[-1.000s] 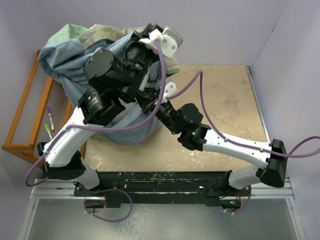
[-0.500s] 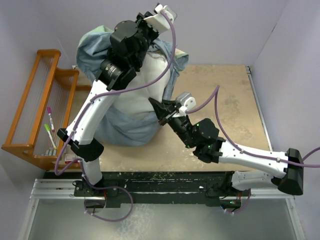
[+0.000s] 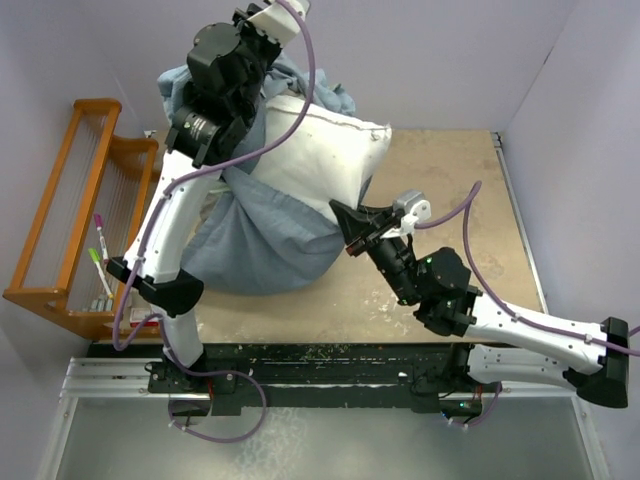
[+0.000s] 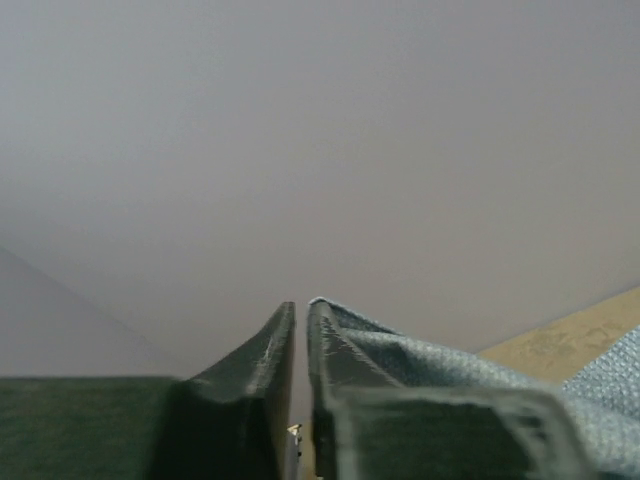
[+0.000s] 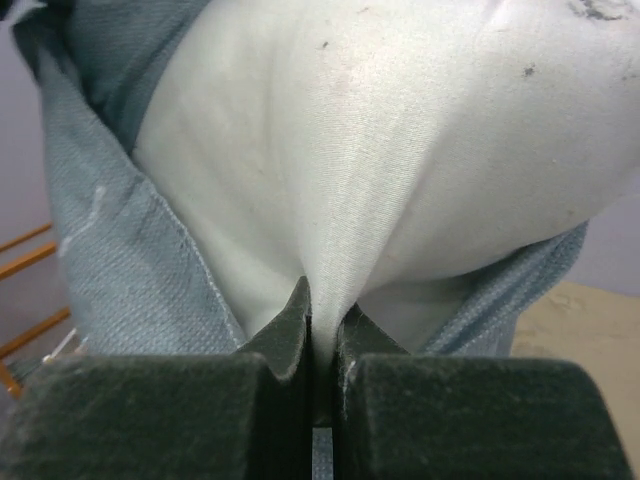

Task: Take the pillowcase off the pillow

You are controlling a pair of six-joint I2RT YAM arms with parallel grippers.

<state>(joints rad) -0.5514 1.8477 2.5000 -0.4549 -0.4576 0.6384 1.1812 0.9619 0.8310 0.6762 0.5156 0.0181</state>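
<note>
The pillow [image 3: 320,150] is plump and off-white; its upper right half is bare and sticks out toward the table's middle. The pillowcase [image 3: 260,240] shows its pale grey-blue inside and bunches round the pillow's lower left and back. My left gripper [image 3: 262,18] is raised high at the back, slightly open at the pillowcase's edge, which drapes over one finger in the left wrist view [image 4: 420,355]. My right gripper [image 3: 345,225] is shut on a pinch of the pillow's white cloth [image 5: 400,150], with pillowcase [image 5: 110,250] on both sides.
A wooden rack [image 3: 70,200] with pens [image 3: 100,235] stands at the table's left edge. The tan table top [image 3: 450,180] lies to the right of the pillow. Purple walls close in at the back and the right.
My left gripper has gone down and back with the pillowcase, baring more of the white pillow. My right gripper has shifted right, holding the pillow.
</note>
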